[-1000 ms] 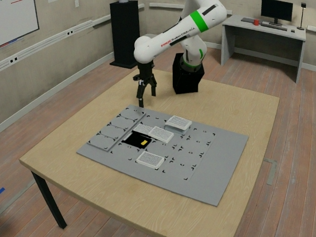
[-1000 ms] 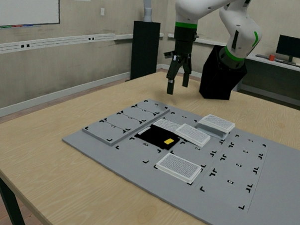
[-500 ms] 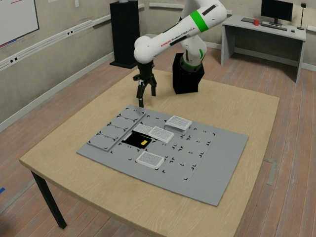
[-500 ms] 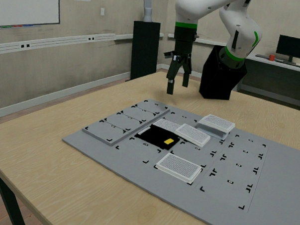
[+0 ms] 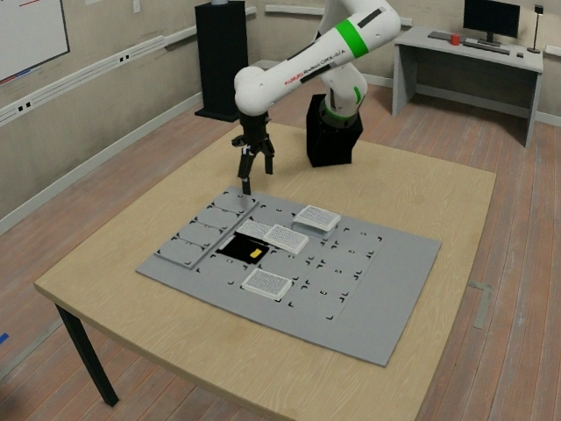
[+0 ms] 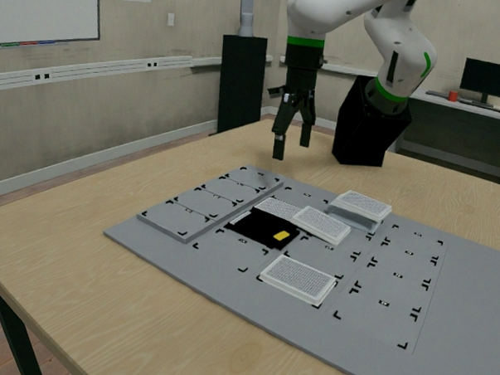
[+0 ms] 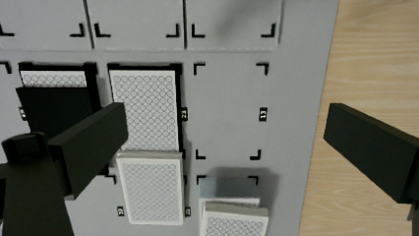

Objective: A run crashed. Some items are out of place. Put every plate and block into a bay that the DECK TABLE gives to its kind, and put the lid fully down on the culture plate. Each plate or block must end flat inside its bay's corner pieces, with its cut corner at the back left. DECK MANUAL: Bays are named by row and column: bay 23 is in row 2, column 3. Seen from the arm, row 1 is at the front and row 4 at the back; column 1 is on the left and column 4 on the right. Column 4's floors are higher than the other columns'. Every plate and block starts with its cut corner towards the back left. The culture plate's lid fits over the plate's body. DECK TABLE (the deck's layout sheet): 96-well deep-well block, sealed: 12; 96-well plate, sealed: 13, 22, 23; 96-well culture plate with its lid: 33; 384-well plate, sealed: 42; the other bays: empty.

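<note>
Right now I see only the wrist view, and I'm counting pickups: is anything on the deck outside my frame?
Observer: Yes, one more plate lies alone in the row farthest from the arm.
Operator: My finger hides part of the lid. Any marks on it?
Observer: The black lid bears a yellow tab.
Operator: How high am I?
Observer: The gripper hangs open above the deck, touching nothing.

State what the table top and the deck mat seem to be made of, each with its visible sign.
Table top: likely light wood or wood-look laminate, with visible grain and knots.
Deck mat: looks like matte grey plastic or painted board, uniform and without glare.
</note>
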### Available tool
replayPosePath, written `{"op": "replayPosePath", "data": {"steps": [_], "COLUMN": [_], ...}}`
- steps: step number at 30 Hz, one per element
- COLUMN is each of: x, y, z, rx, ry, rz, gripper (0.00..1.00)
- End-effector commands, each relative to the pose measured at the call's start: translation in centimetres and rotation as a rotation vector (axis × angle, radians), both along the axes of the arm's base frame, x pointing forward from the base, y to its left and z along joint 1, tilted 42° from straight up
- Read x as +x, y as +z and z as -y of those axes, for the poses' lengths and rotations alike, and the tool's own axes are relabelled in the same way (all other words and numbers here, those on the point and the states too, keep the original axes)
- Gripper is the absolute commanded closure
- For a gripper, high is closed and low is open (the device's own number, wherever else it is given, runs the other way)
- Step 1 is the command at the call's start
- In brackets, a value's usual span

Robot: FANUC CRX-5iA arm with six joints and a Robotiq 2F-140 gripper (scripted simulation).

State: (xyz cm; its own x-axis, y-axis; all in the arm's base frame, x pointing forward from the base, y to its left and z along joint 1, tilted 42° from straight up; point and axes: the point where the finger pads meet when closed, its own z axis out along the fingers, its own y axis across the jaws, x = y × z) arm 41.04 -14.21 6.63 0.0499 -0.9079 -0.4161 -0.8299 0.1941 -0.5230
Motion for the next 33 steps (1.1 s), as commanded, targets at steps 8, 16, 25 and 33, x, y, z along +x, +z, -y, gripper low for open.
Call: {"op": "replayPosePath", "data": {"steps": [8, 16, 25, 33], "x": [3.2, 5.1, 6.7, 6.7], "y": [2.0, 3.3, 4.3, 4.3], "z": [0.8, 1.3, 1.6, 1.6], "rx": [-0.001, -0.001, -0.001, -0.001], "ry": [0.000, -0.001, -0.001, -0.001], "rz": [0.000, 0.001, 0.001, 0.001], "gripper": [0.00, 0.00, 0.00, 0.00]}}
